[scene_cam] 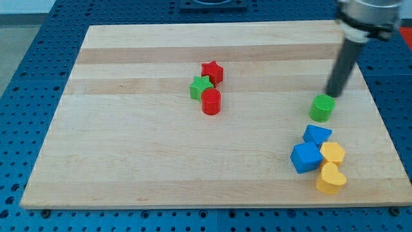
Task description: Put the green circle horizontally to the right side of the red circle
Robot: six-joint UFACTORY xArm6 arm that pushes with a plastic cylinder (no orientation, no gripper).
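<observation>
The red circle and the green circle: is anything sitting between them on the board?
No. In the camera view, only bare wooden board lies between the red circle and green circle.

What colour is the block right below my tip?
Green: the green circle, just below my tip in the camera view.

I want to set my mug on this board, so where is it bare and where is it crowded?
Bare: the wooden board's whole left side, left of the green star, red star and red cylinder. Crowded: bottom right, where two blue blocks and two yellow blocks huddle below the green cylinder and my tip.
</observation>
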